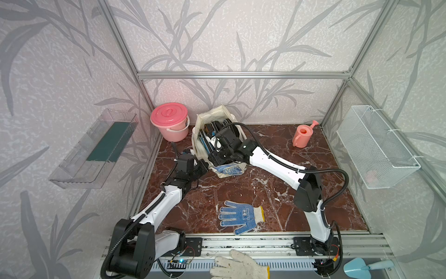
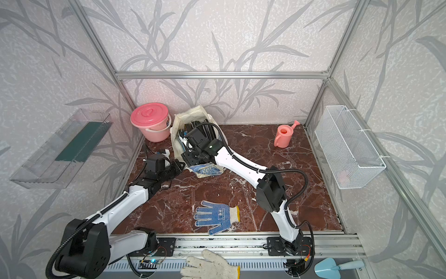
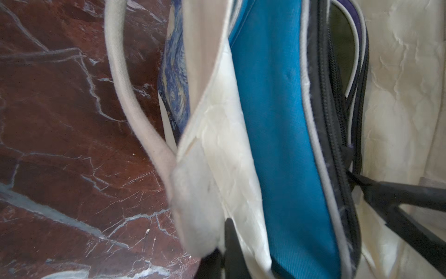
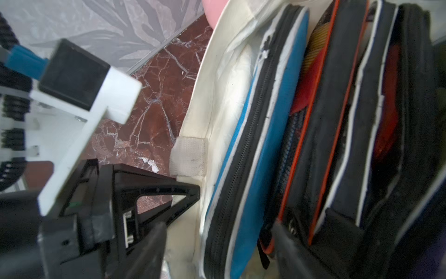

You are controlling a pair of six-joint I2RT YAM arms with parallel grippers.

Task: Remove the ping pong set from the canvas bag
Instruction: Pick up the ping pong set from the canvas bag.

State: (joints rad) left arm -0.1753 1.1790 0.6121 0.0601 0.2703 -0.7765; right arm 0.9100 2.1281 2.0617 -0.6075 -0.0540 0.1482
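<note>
The cream canvas bag (image 1: 200, 118) (image 2: 179, 118) stands open at the back of the marble floor, its blue swirl panel (image 1: 229, 169) crumpled at the front. Several zip cases of the ping pong set stand upright inside it. A blue case (image 4: 265, 145) (image 3: 277, 120) is nearest the bag wall, with black-and-red cases (image 4: 325, 145) behind it. My left gripper (image 3: 225, 224) (image 1: 202, 166) is shut on the bag's rim beside a handle patch (image 4: 189, 157). My right gripper (image 4: 218, 227) reaches down into the bag. Its fingers (image 4: 287, 241) stand open on either side of the blue case, and they look blurred.
A pink lidded bucket (image 1: 170, 120) stands just left of the bag. A pink watering can (image 1: 303, 135) is at the back right. A blue-dotted glove (image 1: 239, 216) lies near the front. A wire basket (image 1: 376, 147) and a clear shelf (image 1: 94, 149) hang on the side walls.
</note>
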